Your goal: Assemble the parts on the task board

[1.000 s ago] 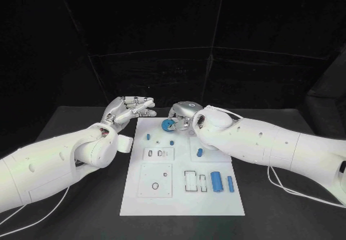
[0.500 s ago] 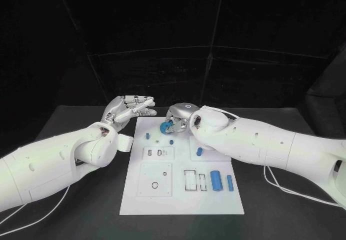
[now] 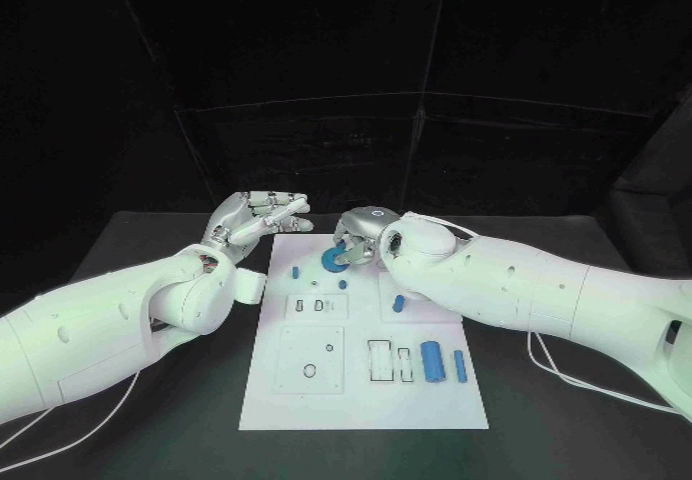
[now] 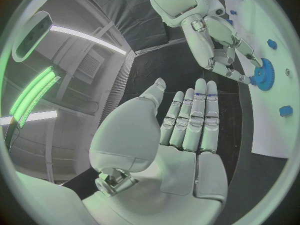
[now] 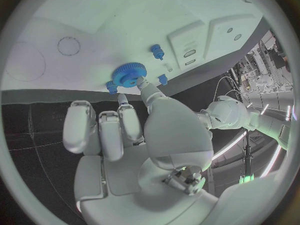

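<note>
My right hand [image 3: 356, 240] pinched the blue gear [image 3: 333, 258] at the far end of the board [image 3: 361, 400], just over its surface. My left hand [image 3: 260, 215] hung beside it, fingers straight and together, holding nothing.

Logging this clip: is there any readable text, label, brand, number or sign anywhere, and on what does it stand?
None can be read.
Task board: only outlines of circles and rectangles, no letters or numbers.
Blue gear, held by the right hand: no marking shows.
Left hand and both white arms: no brand or label legible.
</note>
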`<act>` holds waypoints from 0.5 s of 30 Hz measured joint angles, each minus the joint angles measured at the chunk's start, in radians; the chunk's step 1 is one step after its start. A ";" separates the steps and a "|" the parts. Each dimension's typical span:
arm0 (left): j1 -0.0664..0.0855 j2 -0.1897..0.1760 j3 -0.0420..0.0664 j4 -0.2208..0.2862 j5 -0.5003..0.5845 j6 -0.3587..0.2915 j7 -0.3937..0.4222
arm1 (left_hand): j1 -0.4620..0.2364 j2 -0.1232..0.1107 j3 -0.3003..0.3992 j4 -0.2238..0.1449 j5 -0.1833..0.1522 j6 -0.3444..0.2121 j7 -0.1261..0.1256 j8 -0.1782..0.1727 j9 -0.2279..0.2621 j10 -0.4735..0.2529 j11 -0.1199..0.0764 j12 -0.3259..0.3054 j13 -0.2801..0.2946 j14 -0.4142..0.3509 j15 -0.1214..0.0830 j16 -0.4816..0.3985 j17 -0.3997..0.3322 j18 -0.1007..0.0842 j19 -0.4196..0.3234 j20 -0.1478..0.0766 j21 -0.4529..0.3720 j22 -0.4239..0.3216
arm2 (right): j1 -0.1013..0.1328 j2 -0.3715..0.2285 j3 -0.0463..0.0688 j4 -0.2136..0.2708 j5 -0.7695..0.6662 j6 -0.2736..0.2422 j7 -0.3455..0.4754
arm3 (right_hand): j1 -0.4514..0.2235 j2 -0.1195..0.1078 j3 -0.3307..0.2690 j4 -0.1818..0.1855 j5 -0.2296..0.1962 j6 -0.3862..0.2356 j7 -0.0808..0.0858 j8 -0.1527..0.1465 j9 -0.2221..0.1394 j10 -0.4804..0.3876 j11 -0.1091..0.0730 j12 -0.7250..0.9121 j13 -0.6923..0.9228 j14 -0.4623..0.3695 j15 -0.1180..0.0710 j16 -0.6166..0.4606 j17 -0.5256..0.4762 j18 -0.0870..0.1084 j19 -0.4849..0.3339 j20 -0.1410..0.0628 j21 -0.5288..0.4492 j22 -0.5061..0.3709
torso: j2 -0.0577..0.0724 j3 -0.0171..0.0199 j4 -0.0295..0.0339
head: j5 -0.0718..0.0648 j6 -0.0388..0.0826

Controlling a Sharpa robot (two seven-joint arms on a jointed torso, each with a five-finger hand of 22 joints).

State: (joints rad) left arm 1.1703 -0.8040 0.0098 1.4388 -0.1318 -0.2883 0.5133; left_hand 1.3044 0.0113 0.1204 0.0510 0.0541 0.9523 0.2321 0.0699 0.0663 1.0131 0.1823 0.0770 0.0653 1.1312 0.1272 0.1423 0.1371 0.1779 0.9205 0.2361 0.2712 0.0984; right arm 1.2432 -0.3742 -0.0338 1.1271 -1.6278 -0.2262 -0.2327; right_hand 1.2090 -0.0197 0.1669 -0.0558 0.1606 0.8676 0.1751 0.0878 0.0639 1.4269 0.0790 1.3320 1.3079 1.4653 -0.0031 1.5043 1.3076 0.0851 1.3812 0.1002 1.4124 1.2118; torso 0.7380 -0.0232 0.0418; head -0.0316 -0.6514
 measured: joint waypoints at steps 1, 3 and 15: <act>0.000 0.000 0.000 0.000 0.000 0.000 0.000 | 0.000 0.000 0.000 0.000 0.000 0.000 0.000 0.000 0.000 0.000 0.000 0.000 0.000 0.000 0.000 0.000 0.000 0.000 0.000 0.000 0.000 0.000 | 0.000 0.000 0.000 0.000 0.000 0.000 -0.002 | -0.004 -0.003 -0.004 0.000 0.000 0.000 0.000 0.000 0.000 -0.001 0.002 0.000 0.000 0.001 0.001 0.000 0.000 0.000 0.000 0.000 0.000 0.000 | 0.000 0.0000 0.0000 | 0.000 0.000; 0.000 0.000 0.000 0.000 0.000 0.000 0.000 | 0.000 0.000 0.000 0.000 0.000 0.000 0.000 0.000 0.000 0.000 0.000 0.000 0.000 0.000 0.000 0.000 0.000 0.000 0.000 0.000 0.000 0.000 | 0.000 -0.001 0.000 0.000 -0.001 0.000 -0.005 | -0.004 -0.004 -0.008 0.004 0.000 0.000 0.000 0.000 0.001 -0.001 0.002 0.000 0.000 0.001 0.001 0.000 0.000 0.000 0.000 0.000 0.000 -0.001 | 0.000 0.0000 0.0000 | 0.000 -0.001; 0.000 -0.004 0.000 -0.001 0.000 0.001 0.000 | 0.000 0.000 0.000 0.000 0.000 0.000 0.000 0.000 0.000 0.000 0.000 0.000 0.000 0.000 0.000 0.000 0.000 0.000 0.000 0.000 0.000 0.000 | 0.000 -0.087 -0.001 0.083 0.024 -0.056 0.020 | -0.043 -0.009 -0.068 0.063 0.025 0.016 -0.008 0.002 0.007 -0.001 0.001 0.004 0.000 0.001 0.001 0.000 0.000 0.000 0.000 0.007 0.000 0.003 | 0.000 0.0004 0.0002 | 0.002 0.001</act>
State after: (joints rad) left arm 1.1703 -0.8075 0.0099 1.4380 -0.1319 -0.2874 0.5129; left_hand 1.3044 0.0113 0.1203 0.0510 0.0540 0.9523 0.2321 0.0699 0.0663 1.0131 0.1823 0.0770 0.0653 1.1312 0.1272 0.1423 0.1370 0.1779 0.9205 0.2361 0.2712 0.0984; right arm 1.2429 -0.4610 -0.0344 1.2099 -1.6033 -0.2823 -0.2128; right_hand 1.1655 -0.0289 0.0989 0.0072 0.1857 0.8834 0.1672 0.0897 0.0709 1.4255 0.0805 1.3360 1.3078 1.4667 -0.0017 1.5043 1.3075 0.0851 1.3815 0.1074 1.4124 1.2144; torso 0.7378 -0.0228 0.0420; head -0.0299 -0.6502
